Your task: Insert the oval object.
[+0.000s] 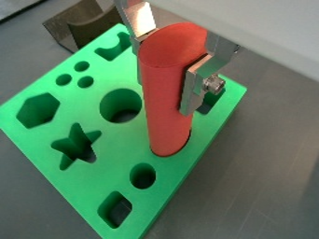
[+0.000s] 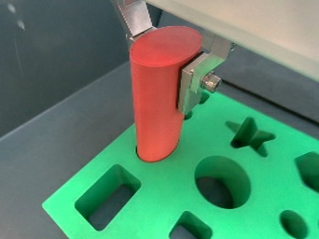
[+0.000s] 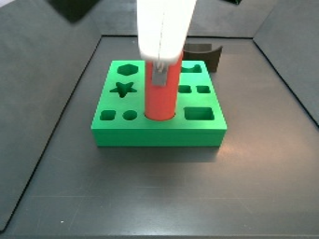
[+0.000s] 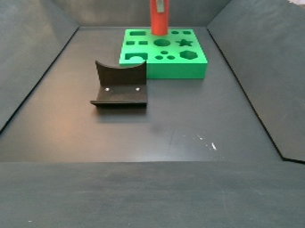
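Note:
The oval object (image 1: 169, 103) is a tall, smooth red rod standing upright with its lower end in a hole of the green block (image 1: 187, 191). My gripper (image 1: 169, 51) is shut on the rod's upper part, with one silver finger (image 1: 196, 86) flat on each side. Both wrist views show this; in a wrist view the rod (image 2: 159, 103) enters the block (image 2: 149, 201) near its edge, between the fingers of the gripper (image 2: 166, 56). In a side view the rod (image 3: 161, 95) stands in the block's (image 3: 162, 136) front row under the gripper (image 3: 162, 58). It also shows in a side view (image 4: 159, 18).
The green block (image 4: 167, 68) has several other shaped holes, among them a star (image 1: 75, 145), a round hole (image 1: 121, 105) and a hexagon (image 1: 37, 110). The dark fixture (image 4: 119, 86) stands on the floor beside the block. Dark walls enclose the floor.

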